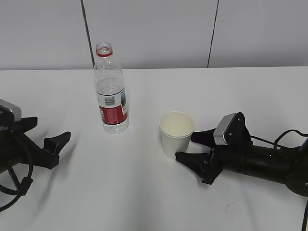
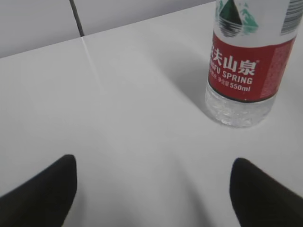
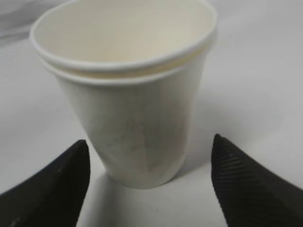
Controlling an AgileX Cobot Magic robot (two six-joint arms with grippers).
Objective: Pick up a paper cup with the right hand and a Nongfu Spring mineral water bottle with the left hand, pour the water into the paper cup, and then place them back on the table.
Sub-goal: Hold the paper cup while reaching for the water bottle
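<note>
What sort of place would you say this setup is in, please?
Probably a robotics lab or test bench: a bare white table against plain grey wall panels, with only a water bottle and paper cup between two arms.

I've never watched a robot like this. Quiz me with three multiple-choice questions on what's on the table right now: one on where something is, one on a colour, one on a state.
1. Where is the paper cup relative to the Nongfu Spring mineral water bottle in the exterior view?
A. to its right and nearer the camera
B. behind it
C. on top of it

2. What colour is the bottle's neck ring?
A. blue
B. red
C. green

3. What state is the right hand in?
A. shut on the cup
B. holding the bottle
C. open, fingers either side of the cup

Answers:
1 A, the cup stands right of the bottle, closer to us.
2 B, a red ring circles the open neck.
3 C, the right wrist view shows gaps between both fingers and the cup.
</note>
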